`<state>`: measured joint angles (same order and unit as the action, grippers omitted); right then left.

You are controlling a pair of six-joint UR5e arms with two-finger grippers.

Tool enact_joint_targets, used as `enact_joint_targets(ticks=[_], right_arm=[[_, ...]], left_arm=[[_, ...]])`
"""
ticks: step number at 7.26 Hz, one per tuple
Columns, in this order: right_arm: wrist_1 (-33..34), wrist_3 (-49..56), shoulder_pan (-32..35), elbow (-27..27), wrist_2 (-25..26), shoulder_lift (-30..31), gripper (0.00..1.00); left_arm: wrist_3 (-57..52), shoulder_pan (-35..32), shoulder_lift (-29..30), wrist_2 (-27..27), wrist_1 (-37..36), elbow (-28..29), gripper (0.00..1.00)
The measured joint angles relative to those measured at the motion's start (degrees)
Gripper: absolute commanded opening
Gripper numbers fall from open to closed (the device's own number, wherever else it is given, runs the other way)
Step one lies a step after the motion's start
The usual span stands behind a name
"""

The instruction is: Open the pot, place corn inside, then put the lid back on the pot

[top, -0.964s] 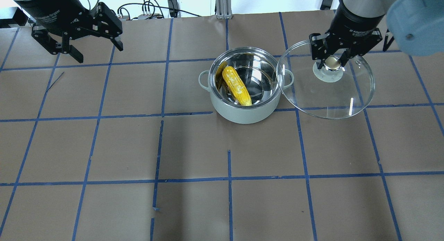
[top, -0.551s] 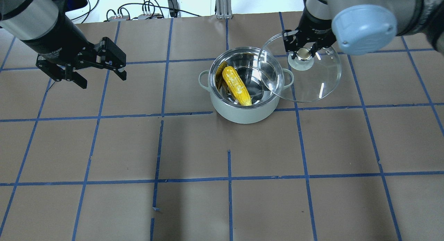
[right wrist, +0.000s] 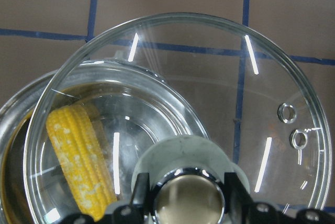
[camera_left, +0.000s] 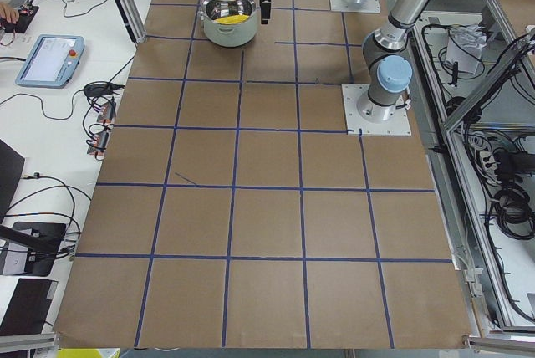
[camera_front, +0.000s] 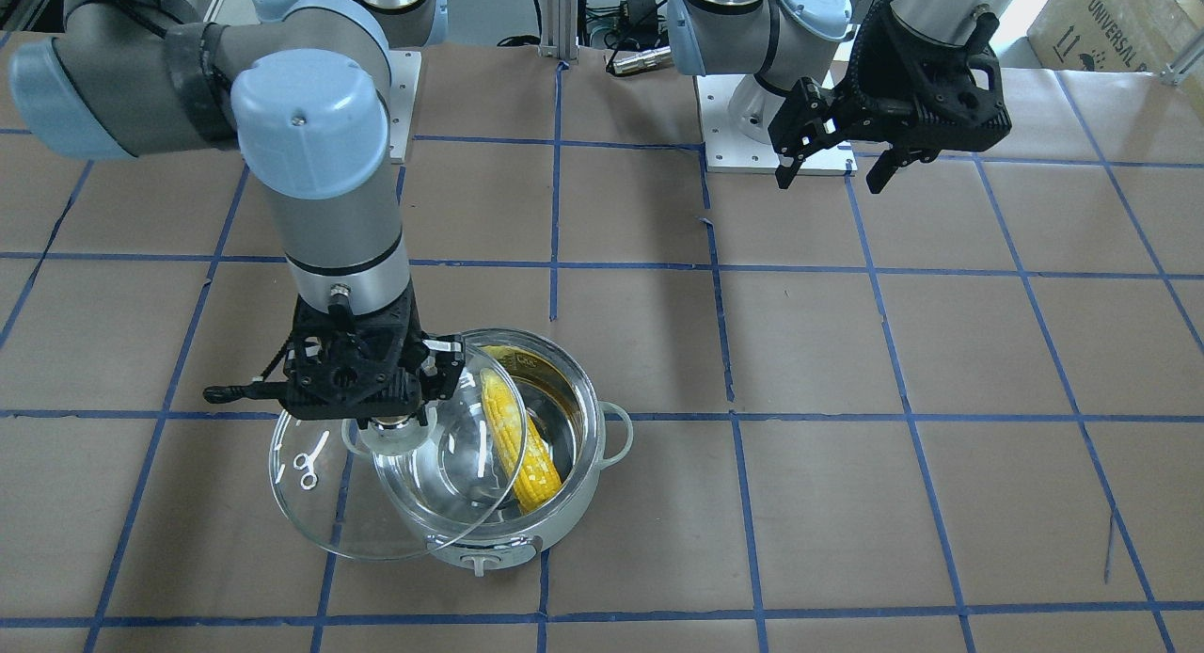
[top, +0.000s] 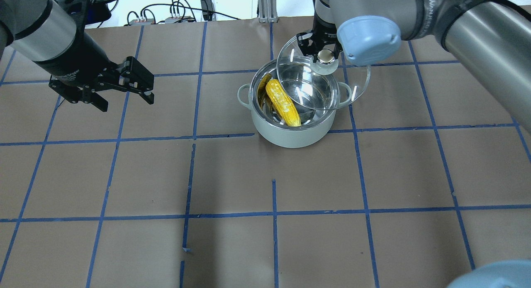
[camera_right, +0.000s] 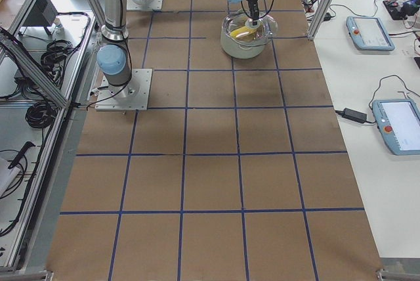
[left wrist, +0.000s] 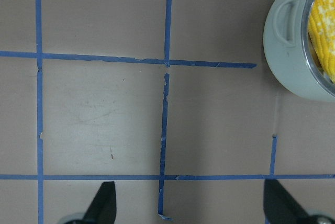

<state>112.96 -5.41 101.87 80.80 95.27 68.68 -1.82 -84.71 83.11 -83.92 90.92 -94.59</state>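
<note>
The white-sided pot stands open at table centre, and the yellow corn lies slanted inside it. My right gripper is shut on the knob of the clear glass lid. It holds the lid above the pot, offset to the right and far side, so the lid covers only part of the opening. In the right wrist view the lid hangs over the corn. My left gripper is open and empty, well left of the pot. Its view shows the pot at top right.
Brown paper with a blue tape grid covers the table. Cables and boxes lie beyond the far edge. The arm bases stand on the robot's side of the table. Tablets lie on side benches.
My right gripper has carried the lid left, from beside the pot to partly over its opening. My left arm has shifted slightly nearer and right, still open.
</note>
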Motion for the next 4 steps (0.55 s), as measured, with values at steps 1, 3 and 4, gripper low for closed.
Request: enact_joint_targets(ticks=[1,3,4], right_arm=[[-0.9,-0.7,1.3,-2.1,0.9,-1.8,0.44],[-1.5,-2.9,2.4,-2.5,1.0,-2.9,0.44],[-1.6,-3.7,2.8,-1.8,0.9,-2.9,0.44]], left_arm=[[0.0,0.0,0.0,0.0,0.0,-0.1,1.0],[-0.2,0.0,-0.2,-0.1,-0.1,-0.3,1.0],[-0.2,0.0,-0.3,-0.1,-0.1,-0.6,1.0]])
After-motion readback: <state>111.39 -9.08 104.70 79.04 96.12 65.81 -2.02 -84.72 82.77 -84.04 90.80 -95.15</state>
